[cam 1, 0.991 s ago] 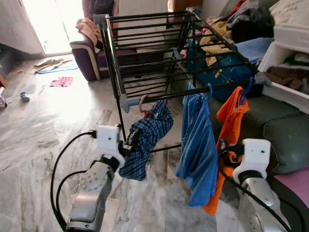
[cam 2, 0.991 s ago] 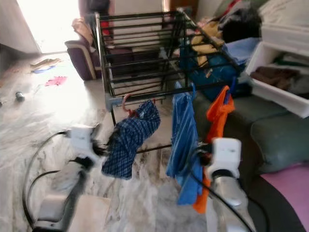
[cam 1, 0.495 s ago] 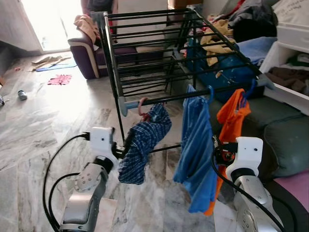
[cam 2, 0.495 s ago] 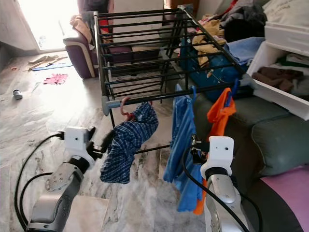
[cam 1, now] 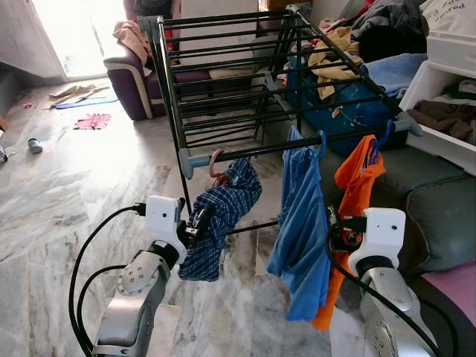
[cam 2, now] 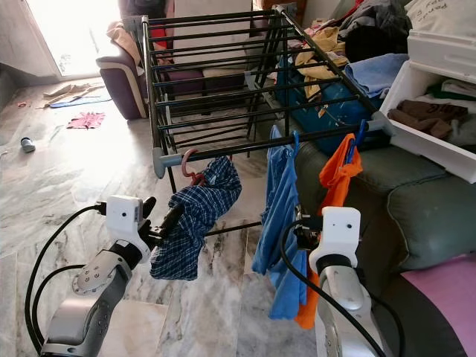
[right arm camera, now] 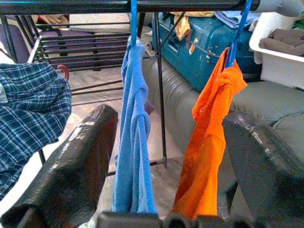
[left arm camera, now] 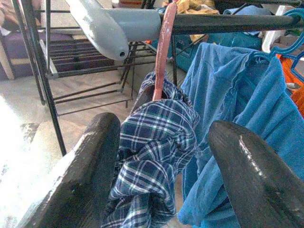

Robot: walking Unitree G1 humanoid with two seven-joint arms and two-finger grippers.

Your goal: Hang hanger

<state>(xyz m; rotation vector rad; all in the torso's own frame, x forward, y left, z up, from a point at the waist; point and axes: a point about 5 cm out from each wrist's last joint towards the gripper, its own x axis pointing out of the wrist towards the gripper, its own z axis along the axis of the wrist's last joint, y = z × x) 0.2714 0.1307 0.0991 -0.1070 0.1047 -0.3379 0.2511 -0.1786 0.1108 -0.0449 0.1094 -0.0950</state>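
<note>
Left wrist view shows the left tool spread wide, its two black fingers standing either side of a bunched blue plaid shirt without closing on it; the cloth touches the inner face of one finger. The shirt hangs from a pink hanger whose hook is over the front rail of the black drying rack, just beside the rail's grey end cap. In the left eye view the left tool sits at the far end of the silver arm, against the lower part of the plaid shirt, low in front of the rack. The right tool is also wide open and holds nothing; through its gap hang a blue shirt on a blue hanger and, beside it, an orange shirt on another blue hanger, both from the same front rail. All three garments hang in a row along that rail, plaid at the robot's left, orange at its right. Behind the orange shirt lies a grey-green sofa, with a white bin of folded clothes above it. Under and behind the rack stands a teal trunk with heaped clothes on top. Farther off, across the marble floor, are a purple armchair and scattered rags.
</note>
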